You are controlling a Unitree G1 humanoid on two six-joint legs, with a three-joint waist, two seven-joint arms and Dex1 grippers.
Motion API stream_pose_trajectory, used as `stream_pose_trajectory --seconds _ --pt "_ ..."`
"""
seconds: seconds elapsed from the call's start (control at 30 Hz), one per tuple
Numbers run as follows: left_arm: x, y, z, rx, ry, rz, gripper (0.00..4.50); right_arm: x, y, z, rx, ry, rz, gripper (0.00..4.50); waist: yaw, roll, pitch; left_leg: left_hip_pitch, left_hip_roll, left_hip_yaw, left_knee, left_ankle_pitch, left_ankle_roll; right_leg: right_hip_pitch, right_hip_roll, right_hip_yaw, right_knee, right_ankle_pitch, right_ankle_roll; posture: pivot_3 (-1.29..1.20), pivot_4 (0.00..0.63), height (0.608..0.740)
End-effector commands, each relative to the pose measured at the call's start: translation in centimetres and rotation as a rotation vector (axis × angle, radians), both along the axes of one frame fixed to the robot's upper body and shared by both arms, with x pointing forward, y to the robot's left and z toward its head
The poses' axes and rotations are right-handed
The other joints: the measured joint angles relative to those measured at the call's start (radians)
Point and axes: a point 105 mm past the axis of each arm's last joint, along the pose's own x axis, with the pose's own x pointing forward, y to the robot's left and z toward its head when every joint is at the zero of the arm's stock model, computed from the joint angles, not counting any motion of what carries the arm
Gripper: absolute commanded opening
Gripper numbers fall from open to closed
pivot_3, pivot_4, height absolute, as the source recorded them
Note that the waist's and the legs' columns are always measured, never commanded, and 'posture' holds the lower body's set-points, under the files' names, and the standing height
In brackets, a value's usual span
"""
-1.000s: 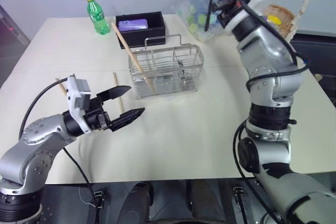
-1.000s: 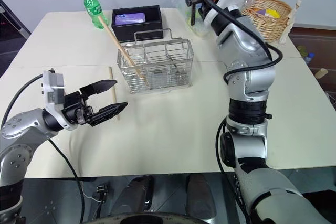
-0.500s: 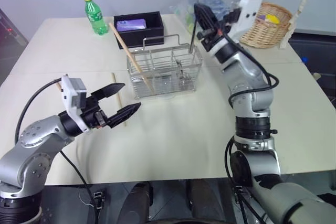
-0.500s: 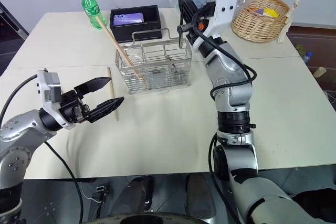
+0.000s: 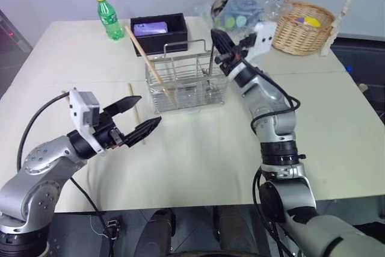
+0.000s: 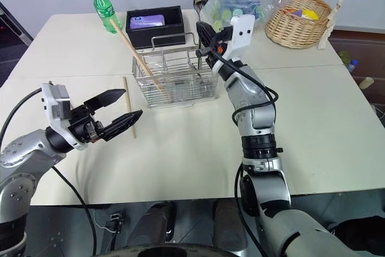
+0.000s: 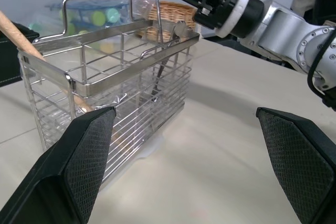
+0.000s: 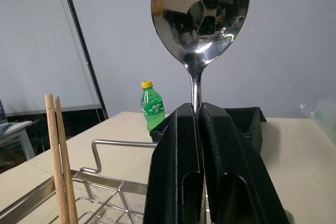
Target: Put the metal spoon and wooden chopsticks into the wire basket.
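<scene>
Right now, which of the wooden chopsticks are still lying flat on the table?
The wooden chopstick beside the open left hand and another partly hidden behind that hand; the others lean inside the wire basket.

Polished metal, bare wood, matt black plastic

The metal spoon (image 8: 200,19) is mirror-glossy; the wire basket (image 7: 110,103) is shiny smooth steel wire. The wooden chopsticks (image 8: 61,161) look plain, matt, light-tan wood. The right end effector (image 8: 202,166) has matt black fingers, and the left end effector's pads (image 7: 86,166) are cross-textured black. The surface (image 5: 198,148) is smooth, matt cream.
</scene>
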Motion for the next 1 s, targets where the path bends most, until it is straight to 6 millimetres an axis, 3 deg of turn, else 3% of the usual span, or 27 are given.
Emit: stream_pose_trajectory --seconds 0.03,0.1,0.3,0.33,0.5,0.73,0.83,1.0 --pt "-0.5 0.1 1.2 0.000 -0.065 0.011 4.50 -0.8 0.3 1.3 0.012 -0.066 0.015 0.34 0.000 0.000 0.000 0.000 0.000 0.000 0.000 0.000 0.000 0.000 0.000 0.000 0.000 0.000 0.000 0.00 0.150 0.740" --pt "-0.5 0.2 1.2 0.000 -0.065 0.012 4.50 -0.8 0.2 1.2 0.012 -0.065 0.015 1.03 0.000 0.000 0.000 0.000 0.000 0.000 0.000 0.000 0.000 0.000 0.000 0.000 0.000 0.000 0.000 0.00 0.150 0.740" --pt "-0.3 0.4 1.2 -0.001 -0.063 0.019 4.50 -0.9 0.1 1.2 0.004 -0.069 0.000 4.20 0.000 0.000 0.000 0.000 0.000 0.000 0.000 0.000 0.000 0.000 0.000 0.000 0.000 0.000 0.000 0.00 0.150 0.740" --pt "-0.3 0.4 1.2 0.000 -0.063 0.019 4.50 -0.9 0.1 1.3 0.002 -0.070 -0.003 4.46 0.000 0.000 0.000 0.000 0.000 0.000 0.000 0.000 0.000 0.000 0.000 0.000 0.000 0.000 0.000 0.00 0.150 0.740" --pt "0.0 0.9 1.4 -0.017 -0.067 0.055 4.50 -1.0 -0.5 1.8 -0.018 -0.090 -0.020 4.46 0.000 0.000 0.000 0.000 0.000 0.000 0.000 0.000 0.000 0.000 0.000 0.000 0.000 0.000 0.000 0.00 0.150 0.740" --pt "0.7 3.7 1.6 -0.040 -0.075 0.213 4.50 -2.5 -2.5 3.4 -0.099 -0.131 -0.019 4.46 0.001 0.000 0.000 0.000 0.000 0.000 0.000 0.000 0.000 0.000 0.000 0.000 0.000 0.000 0.000 0.00 0.150 0.740" --pt "1.1 5.3 0.5 -0.031 -0.059 0.312 4.50 -3.8 -3.9 3.6 -0.179 -0.125 -0.002 4.46 0.003 0.000 0.000 0.000 0.000 0.000 0.000 0.000 0.000 0.000 0.000 0.000 0.000 0.000 0.000 0.00 0.150 0.740" --pt "1.4 7.2 -1.8 -0.015 -0.024 0.440 4.50 -6.7 -5.5 2.1 -0.326 -0.060 0.072 4.46 0.008 0.000 0.000 0.000 0.000 0.000 0.000 0.000 0.000 0.001 0.000 0.000 -0.001 0.000 0.000 0.00 0.150 0.740"
